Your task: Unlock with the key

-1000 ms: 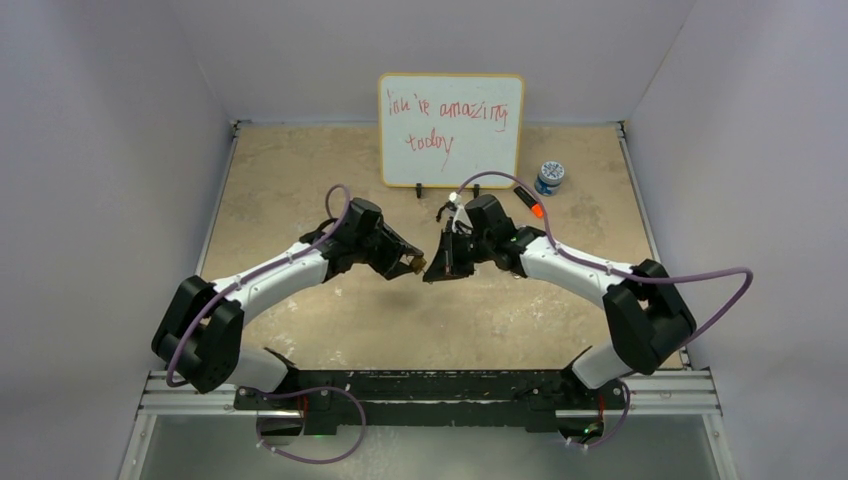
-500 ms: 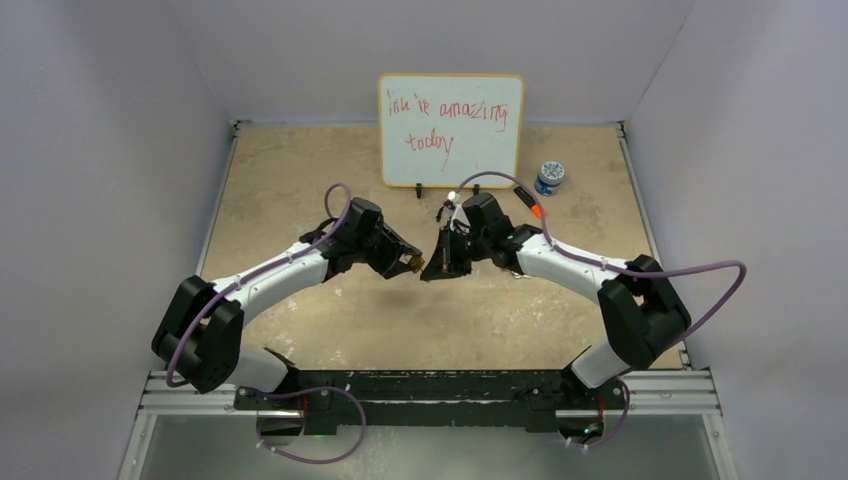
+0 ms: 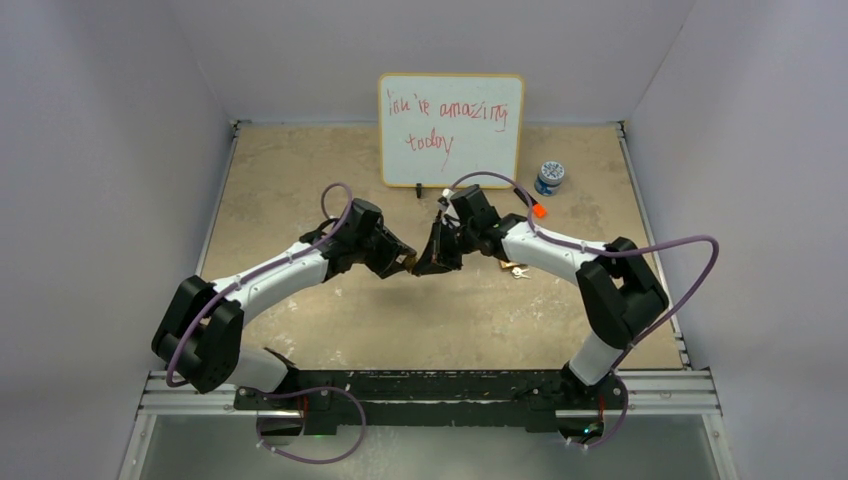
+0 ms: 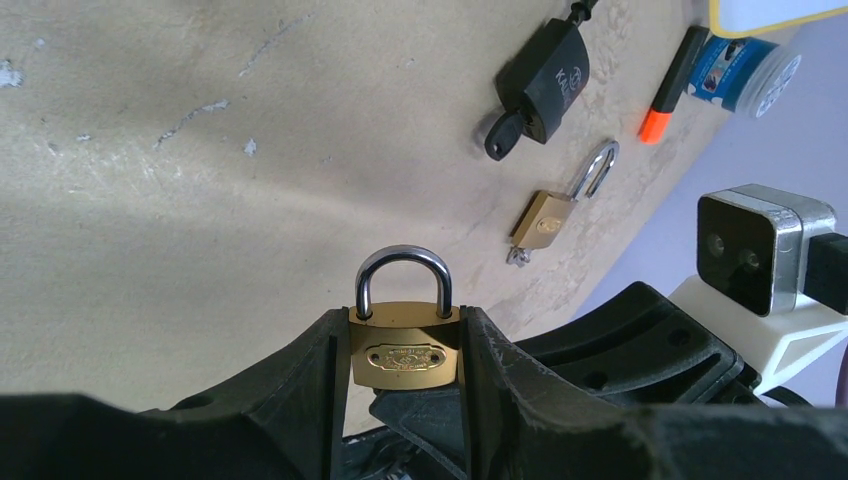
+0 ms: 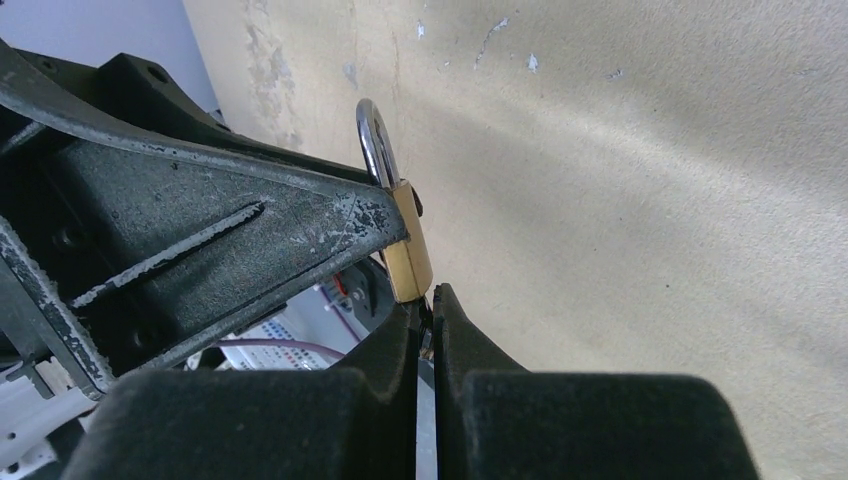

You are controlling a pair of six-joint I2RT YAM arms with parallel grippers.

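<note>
My left gripper (image 3: 405,262) is shut on a small brass padlock (image 4: 404,355) and holds it above the table, gripping the sides of its body. Its silver shackle (image 4: 403,275) is closed. My right gripper (image 3: 427,264) meets it tip to tip. In the right wrist view the right gripper (image 5: 428,310) is shut on a thin metal key (image 5: 427,338), mostly hidden between the fingers. The key's tip is at the bottom face of the padlock (image 5: 410,250). I cannot tell how far the key is in.
A second brass padlock (image 4: 548,215) with an open shackle lies on the table to the right (image 3: 515,268). A black padlock (image 4: 545,85) with a key in it, an orange-capped marker (image 3: 533,205), a blue-white jar (image 3: 549,177) and a whiteboard (image 3: 451,130) are at the back.
My right gripper has moved slightly left, staying close to the left gripper. The left arm has hardly moved.
</note>
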